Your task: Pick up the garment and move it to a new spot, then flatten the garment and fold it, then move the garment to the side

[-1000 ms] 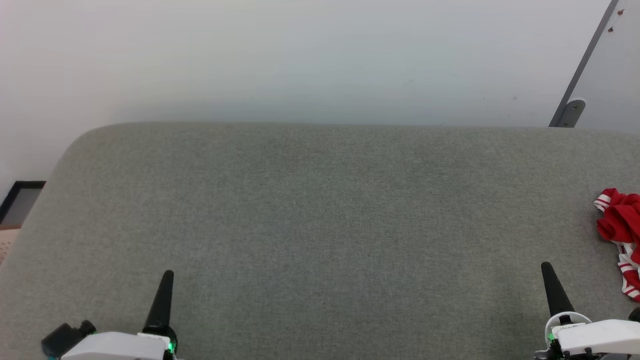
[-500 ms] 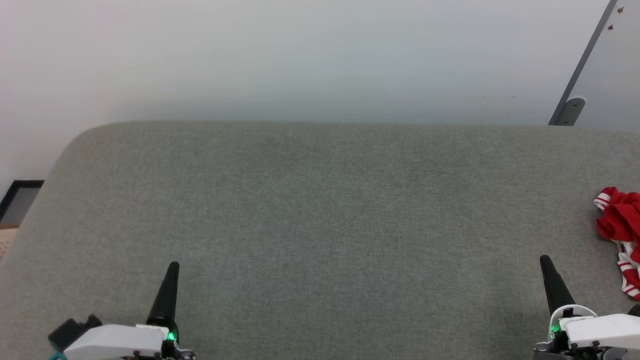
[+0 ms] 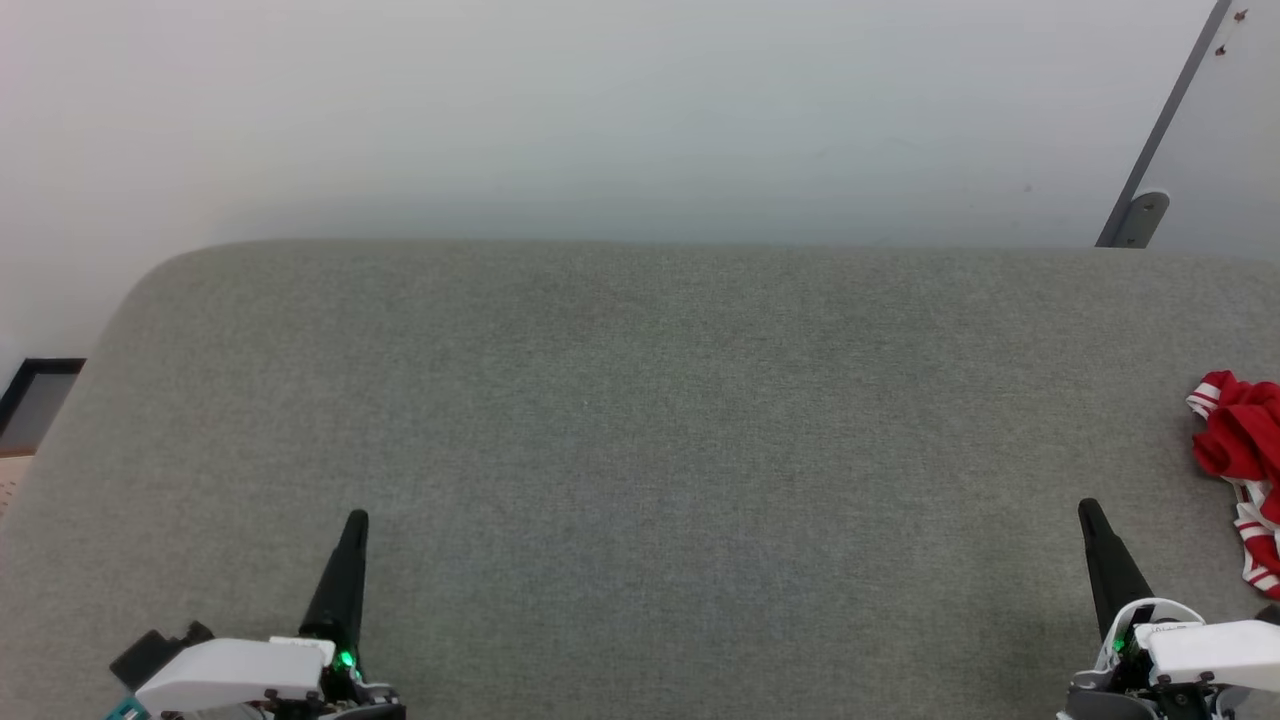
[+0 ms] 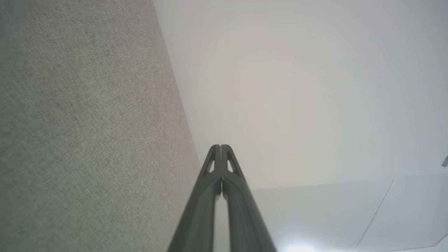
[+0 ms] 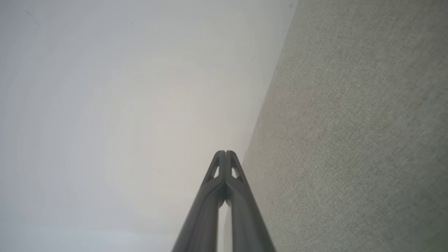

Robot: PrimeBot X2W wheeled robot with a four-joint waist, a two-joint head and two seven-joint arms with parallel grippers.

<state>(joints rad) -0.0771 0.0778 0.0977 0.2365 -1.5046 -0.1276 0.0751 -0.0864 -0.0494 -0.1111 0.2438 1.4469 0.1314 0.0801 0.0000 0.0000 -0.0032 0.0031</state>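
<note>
Both claws closed and empty: left gripper [image 3: 357, 520] and right gripper [image 3: 1088, 510] point forward over the grey padded surface [image 3: 640, 400]. The garment [image 3: 1238, 445] lies crumpled on it at far right, beyond the right gripper. Likely fault: a pinch on striped trim alone, so the cloth slips or drags bunched. Visible part runs near-to-far, the rest cut off by the view's edge, so its heading is unclear

Grey fabric surface [image 3: 640, 420] below a pale wall [image 3: 600, 110]; metal bracket [image 3: 1140, 215] upper right
</note>
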